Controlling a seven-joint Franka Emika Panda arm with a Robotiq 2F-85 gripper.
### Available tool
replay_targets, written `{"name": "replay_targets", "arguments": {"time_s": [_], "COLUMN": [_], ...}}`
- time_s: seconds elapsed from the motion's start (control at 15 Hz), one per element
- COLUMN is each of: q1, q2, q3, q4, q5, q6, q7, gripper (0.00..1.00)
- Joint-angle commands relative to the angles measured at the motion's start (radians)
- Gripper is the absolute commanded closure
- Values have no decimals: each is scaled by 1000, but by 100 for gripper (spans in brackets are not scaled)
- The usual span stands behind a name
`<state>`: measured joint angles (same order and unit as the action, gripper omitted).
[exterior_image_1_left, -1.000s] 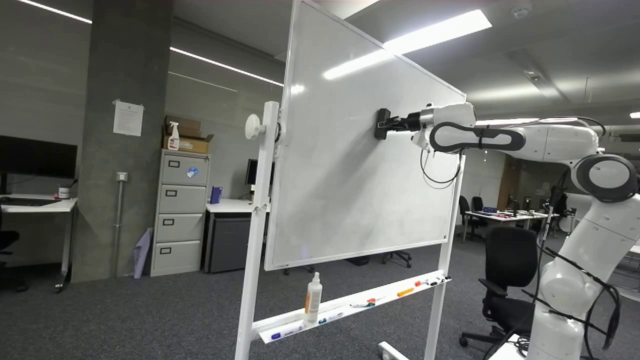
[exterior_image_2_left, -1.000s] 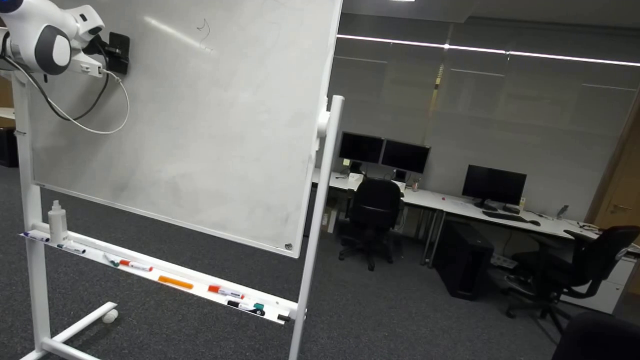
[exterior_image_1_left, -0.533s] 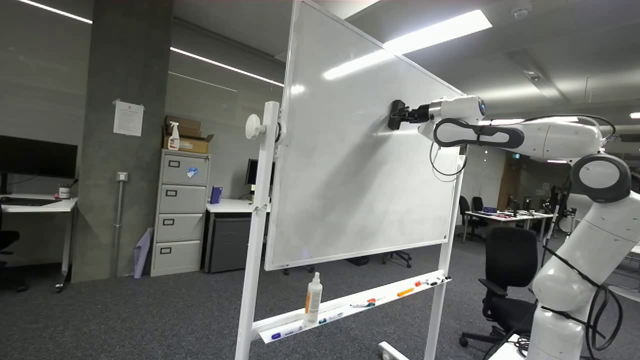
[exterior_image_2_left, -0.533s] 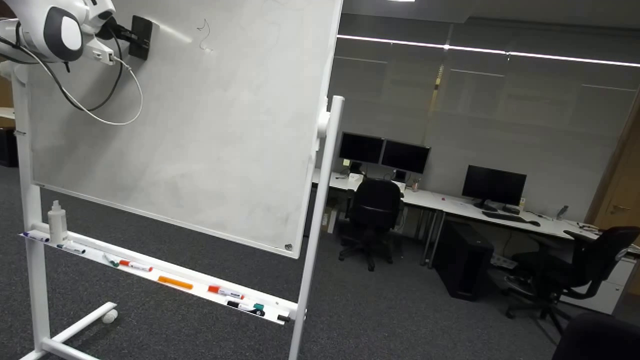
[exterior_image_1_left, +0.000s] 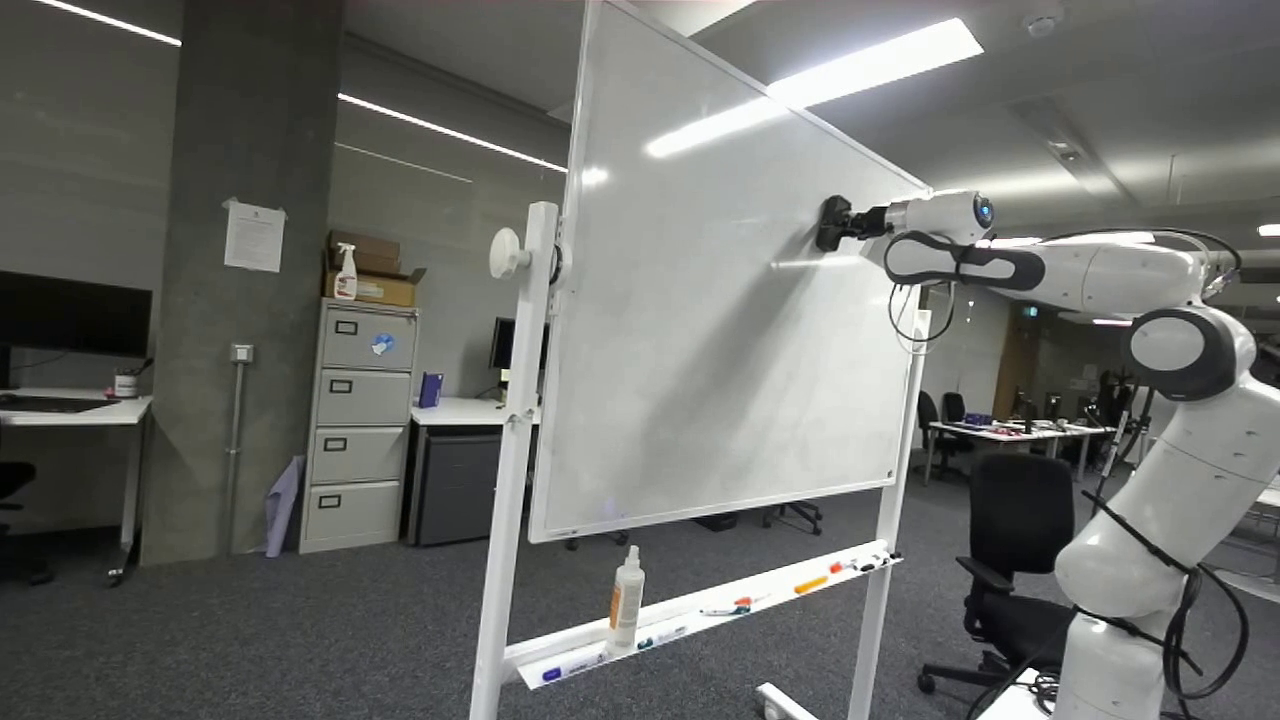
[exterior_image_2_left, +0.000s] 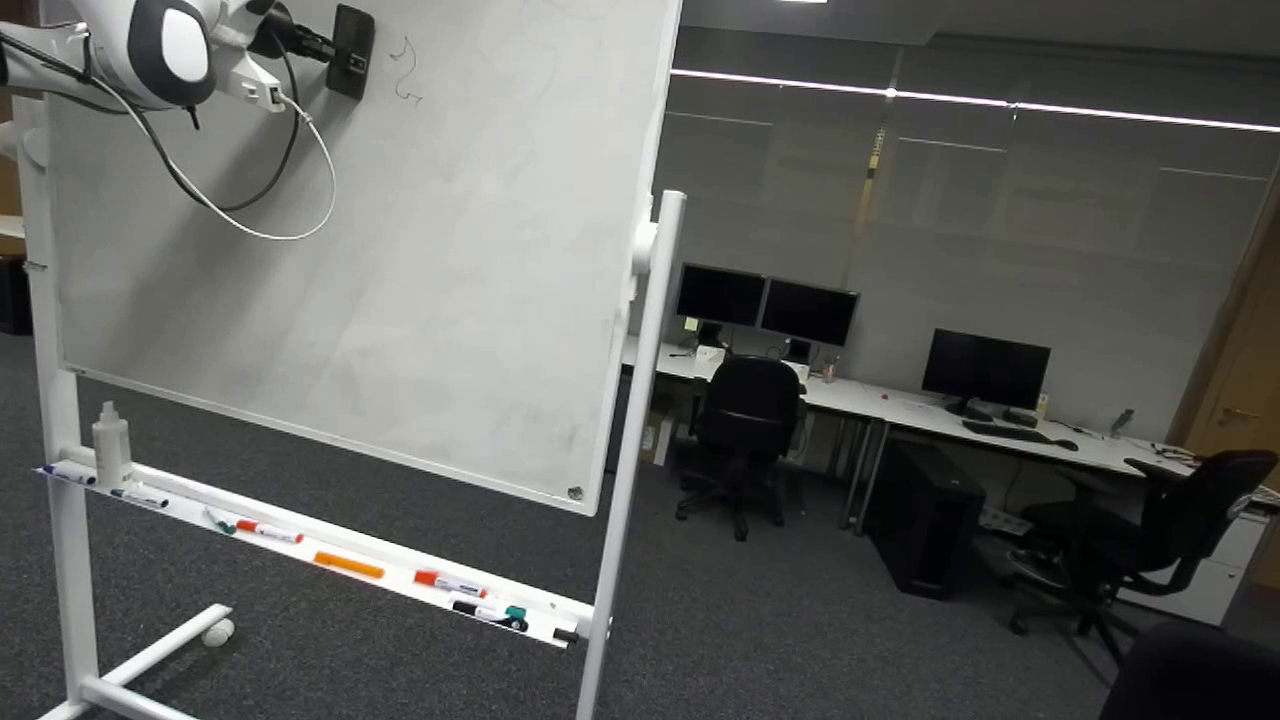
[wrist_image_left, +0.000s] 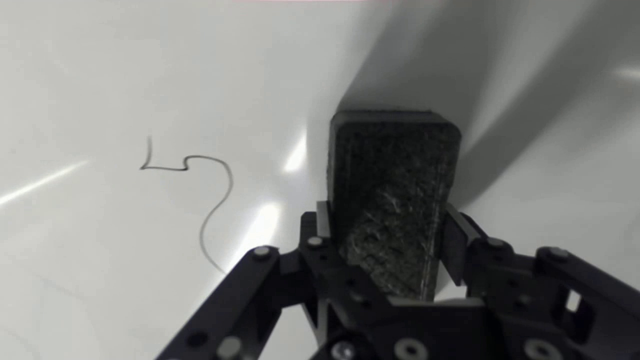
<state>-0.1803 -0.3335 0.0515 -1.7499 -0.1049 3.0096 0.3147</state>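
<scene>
Floor (exterior_image_1_left: 250, 650): dark grey, carpeted | Column (exterior_image_1_left: 258, 130): grey, paper notice (exterior_image_1_left: 254, 237) fixed to it | Filing cabinet (exterior_image_1_left: 362, 455): four-drawer, cardboard boxes (exterior_image_1_left: 388, 290) on top | White desk row (exterior_image_2_left: 905, 412): three monitors (exterior_image_2_left: 808, 313) toward back edge, black computer tower (exterior_image_2_left: 920, 530) beneath, black swivel chair (exterior_image_2_left: 752, 400) at front edge | Door (exterior_image_2_left: 1238, 385): wooden, beyond the row's right-hand corner | Ceiling light (exterior_image_1_left: 880, 65): lit

Gripper (wrist_image_left: 390, 230) + black block (exterior_image_2_left: 352, 52) shifted up and across: a second ago lower than the pen squiggle (wrist_image_left: 230, 185) and well apart, now about level and just beside it. Arm (exterior_image_1_left: 1090, 280) followed, nearer the squiggle; its shadow (exterior_image_1_left: 742, 345) slid that way too.
</scene>
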Motion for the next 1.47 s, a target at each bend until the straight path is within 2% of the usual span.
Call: {"name": "replay_targets", "arguments": {"time_s": [0.0,0.13,0.27,0.53,0.8,1.0,1.4], "q1": [25,62,131,315,457,535,642], "q2": [105,116,121,110,86,64,27], "q3": [-71,-110,-174,-323,-454,-535,-664], "q4": [88,92,91,80,62,35,-28], "q5": [71,126,182,352,480,549,624], "q6": [29,30,27,20,7,12,22], "q7": [-61,-95,-150,-302,-416,-467,-518], "gripper": [70,70,70,70,70,70,70]}}
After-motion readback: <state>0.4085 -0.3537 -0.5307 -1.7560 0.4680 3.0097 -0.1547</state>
